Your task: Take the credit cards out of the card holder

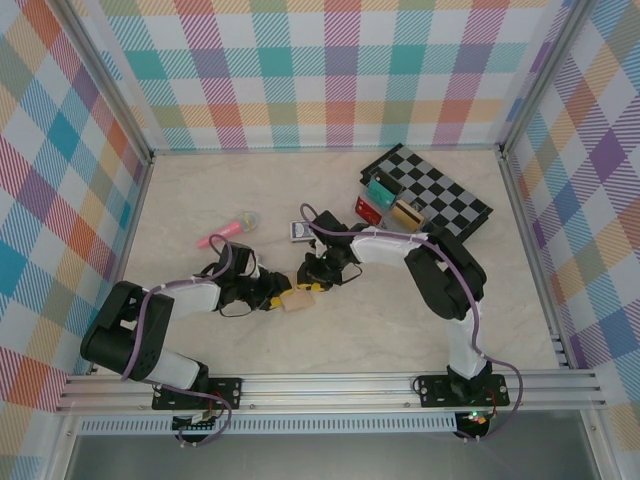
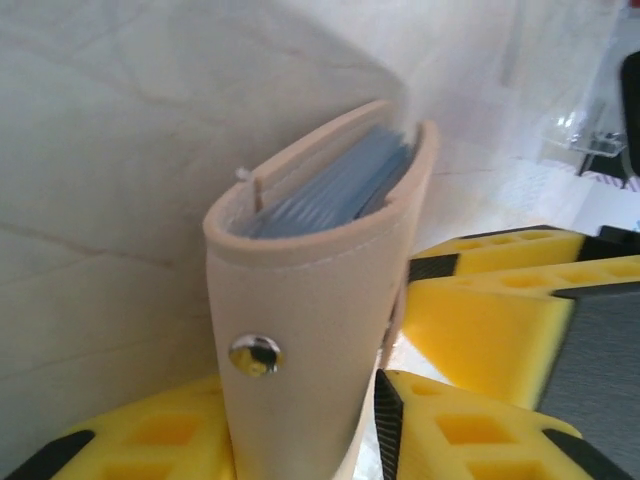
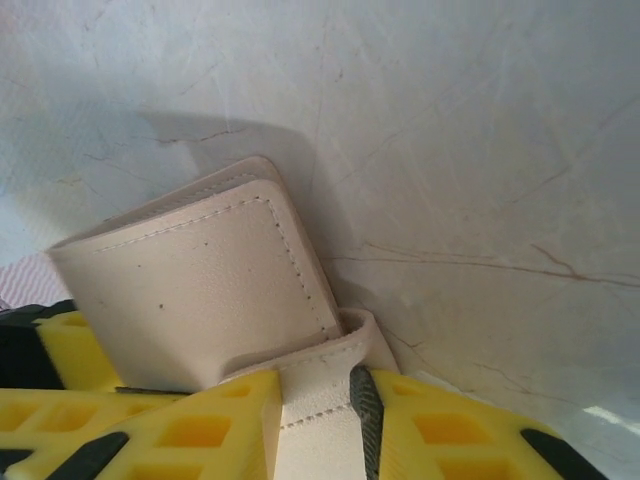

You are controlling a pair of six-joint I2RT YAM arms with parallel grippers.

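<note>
- From above, my left gripper [image 1: 280, 299] and my right gripper [image 1: 312, 287] met over the card holder [image 2: 300, 300] near the middle of the table [image 1: 400, 320], and they covered only part of it.
- In the left wrist view the bottom of the holder was cut off by the frame edge. It stood upright between my yellow fingers [image 2: 150, 440], which were closing on it just below its metal snap [image 2: 255, 355].
- In the right wrist view my right fingers [image 3: 180, 430] were pinched on the holder's tab [image 3: 315, 400], and the lower part of the tab ran out of the picture.
- The holder was slightly open at the top and showed blue-grey layers [image 2: 340, 185] inside. I could not tell whether any of those layers were credit cards.
- Further back, a clear rack [image 1: 385, 200] held coloured cards beside a checkerboard [image 1: 440, 195]. A dark card pack [image 1: 298, 231] and a pink object [image 1: 228, 232] lay apart from my grippers, both too small to make out.
</note>
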